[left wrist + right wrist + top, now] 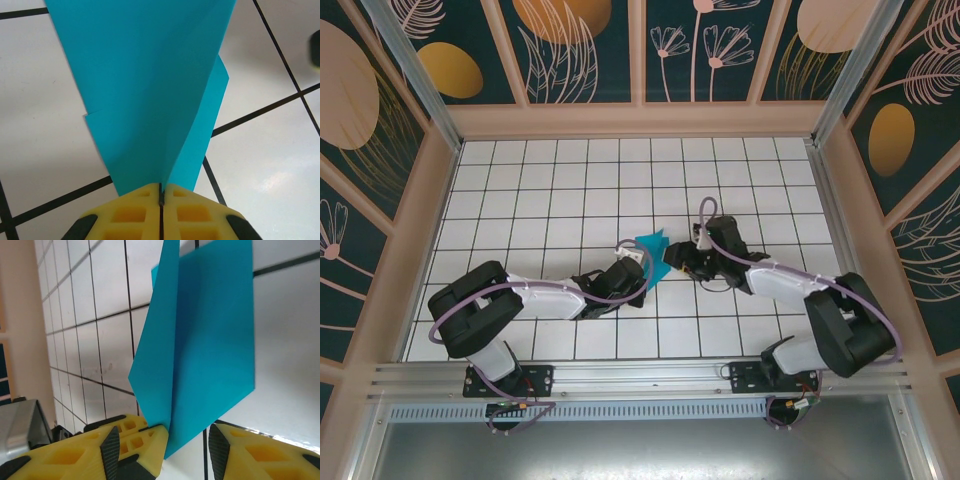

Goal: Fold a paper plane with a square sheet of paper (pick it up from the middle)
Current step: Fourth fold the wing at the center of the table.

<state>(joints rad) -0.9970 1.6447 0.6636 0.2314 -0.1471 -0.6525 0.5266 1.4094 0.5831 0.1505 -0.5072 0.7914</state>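
Note:
The teal-blue sheet of paper (653, 246) is folded along a centre crease into a pointed paper-plane shape and is held off the white tiles. My left gripper (642, 262) is shut on its narrow end; in the left wrist view the yellow fingers (140, 210) pinch the crease and the paper (150, 90) fans out away from them. My right gripper (682, 262) sits just right of the paper. In the right wrist view it (165, 452) stands open, with the paper's (210, 340) lower corner and the left gripper's yellow tip between its black pads (219, 450), which are apart from the paper.
The white tiled floor (570, 190) stretches back and to both sides. Patterned enclosure walls (380, 200) ring it. A metal rail (640, 375) with the arm bases runs along the near edge. The two arms meet close together at mid-floor.

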